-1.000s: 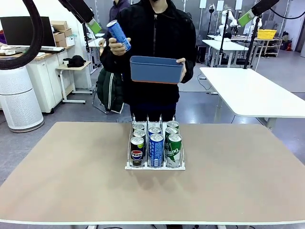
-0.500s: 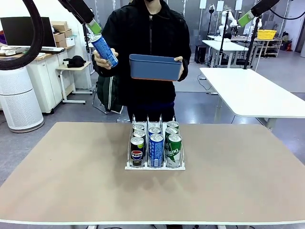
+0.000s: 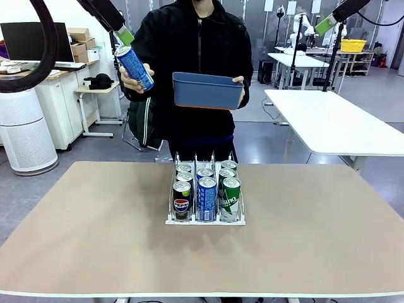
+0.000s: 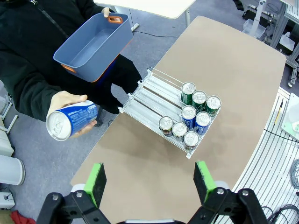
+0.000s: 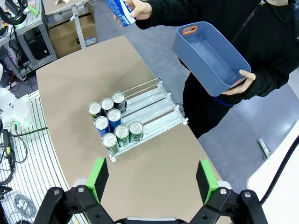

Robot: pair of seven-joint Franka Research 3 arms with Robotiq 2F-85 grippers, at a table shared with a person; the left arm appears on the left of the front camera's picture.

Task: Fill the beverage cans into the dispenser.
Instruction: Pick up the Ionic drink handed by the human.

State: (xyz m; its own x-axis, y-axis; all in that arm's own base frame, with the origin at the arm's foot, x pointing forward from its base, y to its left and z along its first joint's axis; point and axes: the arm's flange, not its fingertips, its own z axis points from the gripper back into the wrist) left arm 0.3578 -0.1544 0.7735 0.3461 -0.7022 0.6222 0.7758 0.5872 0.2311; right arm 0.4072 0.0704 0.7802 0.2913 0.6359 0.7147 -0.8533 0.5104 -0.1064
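Both arms are raised high. The left gripper [image 4: 149,179] hangs with its green-padded jaws spread wide, holding nothing, fingers at five and seven o'clock in its wrist view. The right gripper [image 5: 152,179] matches it, jaws wide apart and empty.

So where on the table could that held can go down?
Bare table either side of the dispenser, and its rear lanes toward the person. Crowded: eight cans fill its front end.
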